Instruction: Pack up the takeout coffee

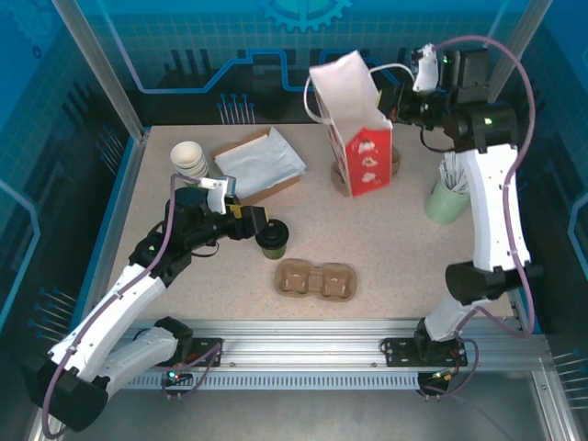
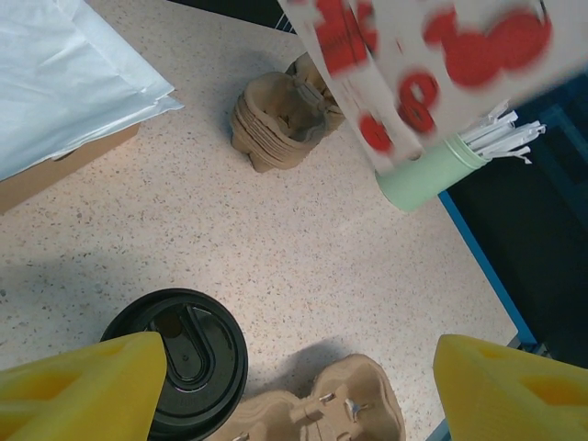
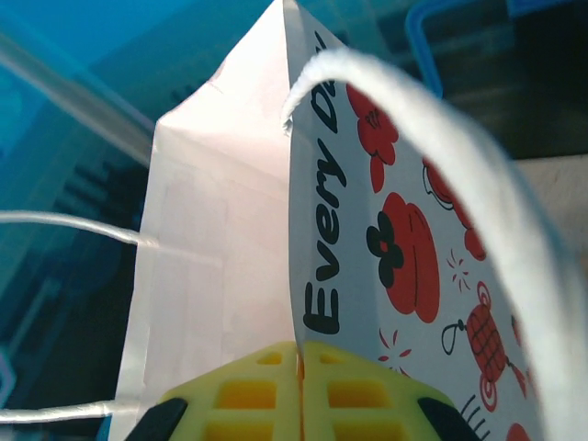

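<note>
Our left tool (image 2: 296,372) gapes wide, the takeout coffee (image 2: 188,354) upright just beside its lower-left finger; our right tool (image 3: 299,397) pinches the bag (image 3: 386,239).

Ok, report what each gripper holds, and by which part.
Right gripper: shut on the paper bag, pinching its wall below the open top. Left gripper: open, holding nothing.
</note>
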Robot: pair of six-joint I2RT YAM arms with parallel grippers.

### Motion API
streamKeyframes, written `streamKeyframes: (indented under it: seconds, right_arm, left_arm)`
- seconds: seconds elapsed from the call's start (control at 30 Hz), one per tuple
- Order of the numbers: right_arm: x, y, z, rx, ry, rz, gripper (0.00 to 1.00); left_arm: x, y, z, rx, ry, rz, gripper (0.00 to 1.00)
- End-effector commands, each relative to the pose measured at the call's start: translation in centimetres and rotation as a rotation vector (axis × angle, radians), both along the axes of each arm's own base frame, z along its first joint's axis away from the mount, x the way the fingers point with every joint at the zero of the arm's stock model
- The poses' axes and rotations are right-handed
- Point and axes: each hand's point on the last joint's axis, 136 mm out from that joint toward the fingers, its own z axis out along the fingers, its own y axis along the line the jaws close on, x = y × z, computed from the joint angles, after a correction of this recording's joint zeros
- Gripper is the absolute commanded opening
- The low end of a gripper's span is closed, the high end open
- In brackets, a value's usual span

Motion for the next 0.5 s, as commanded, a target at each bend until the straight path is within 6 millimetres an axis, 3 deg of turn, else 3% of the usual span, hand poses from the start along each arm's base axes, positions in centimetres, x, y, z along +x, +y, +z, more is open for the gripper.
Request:
streamKeyframes:
  seconds: [0.0,0.07,0.2,0.47]
  right_arm:
    - [-4.3,0.6,-2.9,-0.052,0.077,0.189,0.0]
    - [-6.0,1.1,-4.5,-0.054,0.118,0.266,0.0]
    - [-7.5,1.7,-6.5,-0.034,0.141,0.341,0.0]
    - [-6.5,3.2,-9.4,-0.014,0.158,0.449,0.0]
  left_arm:
    - [-0.5,0.2,0.3,0.021,-0.008,0.0,0.78]
    - [-0.5,0.3,0.2,0.023,-0.008,0.004,0.78]
    - [-0.5,0.3,0.2,0.026,-0.006,0.003,0.78]
    - [-0.7,0.5,-0.3,0.034,0.009,0.007,0.78]
